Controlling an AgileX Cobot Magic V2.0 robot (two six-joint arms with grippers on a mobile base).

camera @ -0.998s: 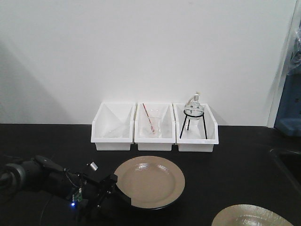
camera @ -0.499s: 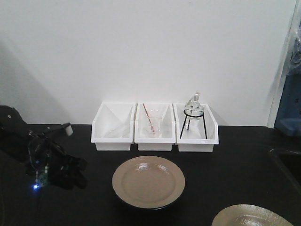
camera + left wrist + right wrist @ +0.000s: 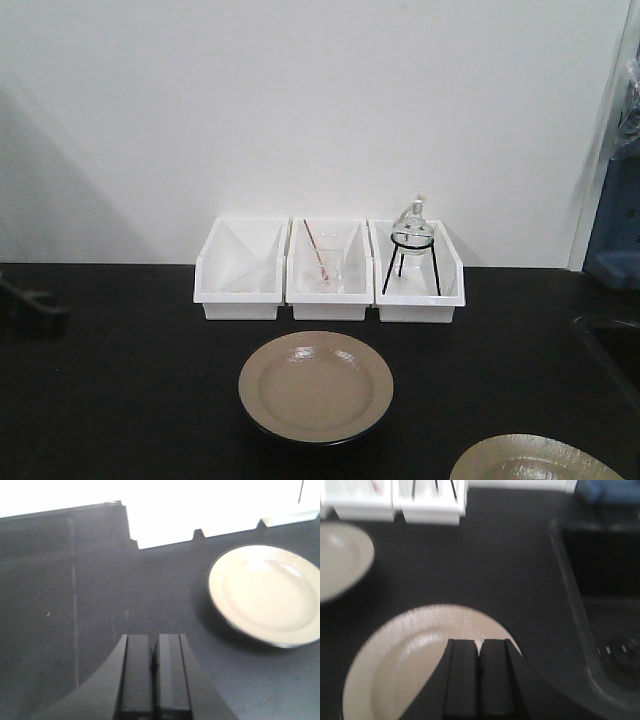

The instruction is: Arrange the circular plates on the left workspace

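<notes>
Centre plate (image 3: 316, 387): on countertop (image 3: 120, 400), seemingly placed | lower-right plate (image 3: 535, 458): not yet moved | left gripper (image 3: 154, 641), right gripper (image 3: 480, 643): both pressed together, holding nothing.

Lab bench, front cam: 2 round beige plates are sitting on 1 black countertop (image 3: 130, 400), namely center plate (image 3: 316, 388) and front-right plate (image 3: 535, 462). 3 white bins are lining the wall: left bin (image 3: 240, 272), mid bin (image 3: 328, 272), right bin (image 3: 418, 278). 1 glass beaker (image 3: 326, 270) w/ 1 red-striped rod (image 3: 313, 245), 1 round flask (image 3: 412, 230) and 1 black tripod (image 3: 388, 275) are showing inside. 1 sink (image 3: 592, 570). Wrist cams are showing 2 grippers: left gripper (image 3: 153, 642), right gripper (image 3: 480, 647).
</notes>
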